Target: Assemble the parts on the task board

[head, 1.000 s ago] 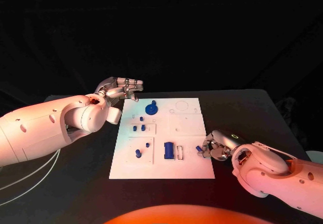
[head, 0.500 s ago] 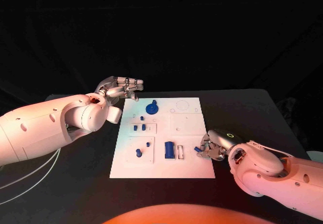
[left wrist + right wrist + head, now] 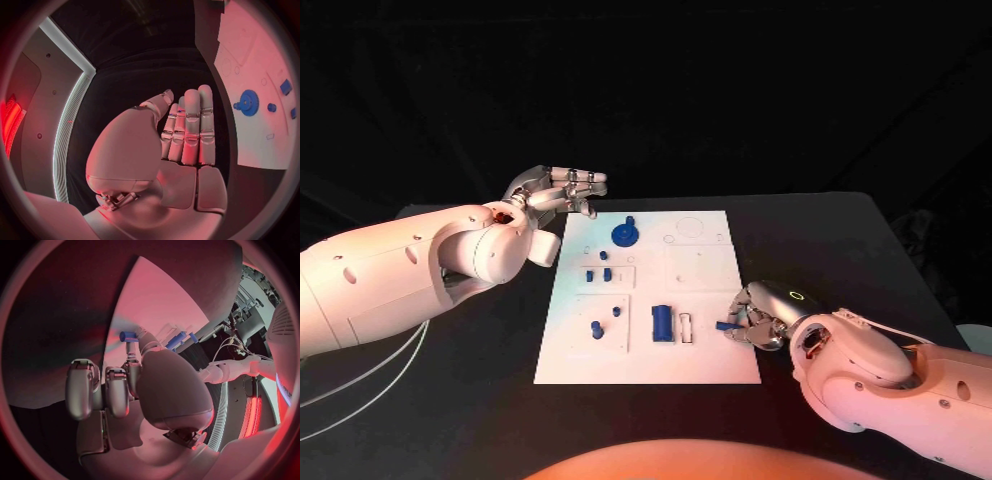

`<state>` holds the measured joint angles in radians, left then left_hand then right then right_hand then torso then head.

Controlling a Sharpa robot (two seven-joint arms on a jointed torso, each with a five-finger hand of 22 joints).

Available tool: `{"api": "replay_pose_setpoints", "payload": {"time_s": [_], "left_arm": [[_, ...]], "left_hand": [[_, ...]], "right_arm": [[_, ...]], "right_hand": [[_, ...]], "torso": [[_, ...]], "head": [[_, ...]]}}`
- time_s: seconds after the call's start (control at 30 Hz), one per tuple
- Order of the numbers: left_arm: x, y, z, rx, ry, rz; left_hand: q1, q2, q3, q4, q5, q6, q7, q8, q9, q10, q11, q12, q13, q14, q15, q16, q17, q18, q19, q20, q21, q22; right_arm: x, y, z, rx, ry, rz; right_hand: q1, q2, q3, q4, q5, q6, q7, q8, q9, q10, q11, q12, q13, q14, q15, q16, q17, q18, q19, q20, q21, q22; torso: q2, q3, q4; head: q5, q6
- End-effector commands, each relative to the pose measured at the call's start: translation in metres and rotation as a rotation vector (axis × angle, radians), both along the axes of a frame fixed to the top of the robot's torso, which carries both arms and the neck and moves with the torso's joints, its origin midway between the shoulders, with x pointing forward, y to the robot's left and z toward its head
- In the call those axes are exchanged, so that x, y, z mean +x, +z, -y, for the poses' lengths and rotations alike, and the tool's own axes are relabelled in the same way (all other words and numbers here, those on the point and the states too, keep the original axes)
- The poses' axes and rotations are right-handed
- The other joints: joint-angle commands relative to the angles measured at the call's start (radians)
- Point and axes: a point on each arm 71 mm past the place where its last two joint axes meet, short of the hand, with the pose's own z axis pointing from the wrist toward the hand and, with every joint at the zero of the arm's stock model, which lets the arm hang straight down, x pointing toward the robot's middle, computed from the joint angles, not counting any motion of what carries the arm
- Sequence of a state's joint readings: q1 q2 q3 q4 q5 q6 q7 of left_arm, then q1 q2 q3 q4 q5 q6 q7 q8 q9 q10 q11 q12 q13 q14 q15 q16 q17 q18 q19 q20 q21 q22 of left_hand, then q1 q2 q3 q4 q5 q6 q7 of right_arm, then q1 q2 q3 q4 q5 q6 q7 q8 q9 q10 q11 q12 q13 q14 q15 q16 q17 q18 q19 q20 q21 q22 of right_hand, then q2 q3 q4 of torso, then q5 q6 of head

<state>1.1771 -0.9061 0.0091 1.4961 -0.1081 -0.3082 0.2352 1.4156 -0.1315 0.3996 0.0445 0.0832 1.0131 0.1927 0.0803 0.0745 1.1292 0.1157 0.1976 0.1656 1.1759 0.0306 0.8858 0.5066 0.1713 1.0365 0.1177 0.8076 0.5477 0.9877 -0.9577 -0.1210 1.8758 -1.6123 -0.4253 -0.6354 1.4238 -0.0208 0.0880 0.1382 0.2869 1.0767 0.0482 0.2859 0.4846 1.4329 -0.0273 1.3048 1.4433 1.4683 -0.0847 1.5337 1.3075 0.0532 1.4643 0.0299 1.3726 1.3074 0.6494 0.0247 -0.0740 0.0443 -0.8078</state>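
Desk: the black desk [image 3: 819,240] carried the white task board [image 3: 711,300] at its middle, with dark room behind.
Board: a blue gear [image 3: 626,235] sat near its far end, small blue pegs [image 3: 597,274] below that, and a blue block [image 3: 662,322] nearer the robot.
Right hand: the right hand [image 3: 759,322] was at the board's right edge, pinching a small blue part [image 3: 129,336] in its fingertips.
Left hand: the left hand [image 3: 563,189] hung off the board's far left corner, fingers straight and side by side, holding nothing.
Cables: white cables [image 3: 358,385] lay on the desk's left.

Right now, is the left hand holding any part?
No. In the left wrist view the left hand has its fingers straight and together with nothing in them, off beside the task board.
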Motion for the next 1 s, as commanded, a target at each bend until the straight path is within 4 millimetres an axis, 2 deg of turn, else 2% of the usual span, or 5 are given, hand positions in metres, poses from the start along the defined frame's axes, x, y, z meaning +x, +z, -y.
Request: {"api": "replay_pose_setpoints", "payload": {"time_s": [0.03, 0.2, 0.6, 0.73, 1.0], "left_arm": [[0.000, 0.001, 0.003, -0.012, -0.019, 0.004], [0.000, 0.001, 0.004, -0.013, -0.019, 0.004], [0.000, 0.001, 0.005, -0.013, -0.022, 0.003], [0.000, 0.001, 0.005, -0.014, -0.023, 0.003], [0.000, 0.001, 0.006, -0.014, -0.023, 0.002]], "left_hand": [[-0.001, 0.002, -0.003, -0.002, -0.003, -0.009, 0.001, 0.005, -0.001, -0.009, -0.001, 0.004, 0.001, -0.007, 0.003, 0.006, -0.002, 0.013, 0.005, 0.004, -0.006, -0.001], [-0.001, 0.002, -0.003, -0.002, -0.003, -0.009, 0.001, 0.005, -0.001, -0.009, -0.001, 0.004, 0.001, -0.007, 0.003, 0.006, -0.002, 0.013, 0.005, 0.004, -0.006, -0.001], [0.001, 0.002, -0.002, -0.003, -0.003, -0.010, 0.000, 0.005, -0.001, -0.009, -0.002, 0.005, 0.001, -0.007, 0.003, 0.006, -0.002, 0.013, 0.005, 0.004, -0.006, -0.001], [0.001, 0.002, -0.002, -0.003, -0.003, -0.010, 0.000, 0.005, -0.001, -0.009, -0.002, 0.005, 0.001, -0.007, 0.003, 0.006, -0.002, 0.013, 0.005, 0.004, -0.006, -0.001], [0.001, 0.002, -0.002, -0.003, -0.003, -0.010, 0.000, 0.005, -0.001, -0.009, -0.002, 0.005, 0.001, -0.007, 0.003, 0.006, -0.002, 0.013, 0.005, 0.004, -0.006, -0.001]], "right_arm": [[-0.001, 0.004, -0.004, 0.113, -0.063, -0.020], [-0.003, 0.005, -0.012, 0.180, -0.076, -0.046], [-0.002, -0.007, -0.031, 0.295, -0.128, -0.227], [-0.001, -0.010, -0.038, 0.311, -0.128, -0.261], [0.002, -0.014, -0.042, 0.309, -0.125, -0.288]], "right_hand": [[0.003, 0.030, 0.027, 0.009, -0.007, 0.005, -0.006, 0.005, 0.007, 0.009, -0.002, 0.003, -0.069, 0.089, -0.004, 0.005, 0.199, -0.018, 0.049, -0.006, 0.004, 0.216], [-0.019, 0.009, 0.073, 0.019, -0.002, 0.004, -0.006, 0.007, 0.013, 0.010, -0.002, 0.003, -0.067, 0.089, -0.003, 0.006, 0.200, -0.018, 0.049, -0.006, 0.004, 0.216], [-0.095, -0.007, 0.131, 0.057, -0.003, 0.010, -0.006, 0.015, 0.023, 0.019, -0.001, 0.017, -0.055, 0.089, -0.002, 0.005, 0.198, -0.016, 0.047, -0.004, -0.002, 0.215], [-0.151, -0.010, 0.120, 0.089, 0.009, 0.023, -0.007, 0.024, 0.029, 0.030, -0.001, 0.034, -0.042, 0.089, -0.002, 0.006, 0.201, -0.017, 0.048, -0.004, 0.000, 0.215], [-0.158, -0.012, 0.120, 0.090, 0.015, 0.028, -0.010, 0.028, 0.032, 0.036, -0.004, 0.046, -0.033, 0.090, -0.004, 0.008, 0.204, -0.018, 0.050, -0.005, 0.006, 0.217]], "torso": [[0.001, -0.0001, -0.0003], [0.001, 0.0004, 0.0004], [0.002, 0.0003, 0.0006], [0.002, 0.0008, 0.0013], [0.002, 0.0010, 0.0007]], "head": [[0.000, 0.002], [0.000, 0.001], [0.001, 0.000], [0.006, 0.001], [0.008, -0.003]]}}
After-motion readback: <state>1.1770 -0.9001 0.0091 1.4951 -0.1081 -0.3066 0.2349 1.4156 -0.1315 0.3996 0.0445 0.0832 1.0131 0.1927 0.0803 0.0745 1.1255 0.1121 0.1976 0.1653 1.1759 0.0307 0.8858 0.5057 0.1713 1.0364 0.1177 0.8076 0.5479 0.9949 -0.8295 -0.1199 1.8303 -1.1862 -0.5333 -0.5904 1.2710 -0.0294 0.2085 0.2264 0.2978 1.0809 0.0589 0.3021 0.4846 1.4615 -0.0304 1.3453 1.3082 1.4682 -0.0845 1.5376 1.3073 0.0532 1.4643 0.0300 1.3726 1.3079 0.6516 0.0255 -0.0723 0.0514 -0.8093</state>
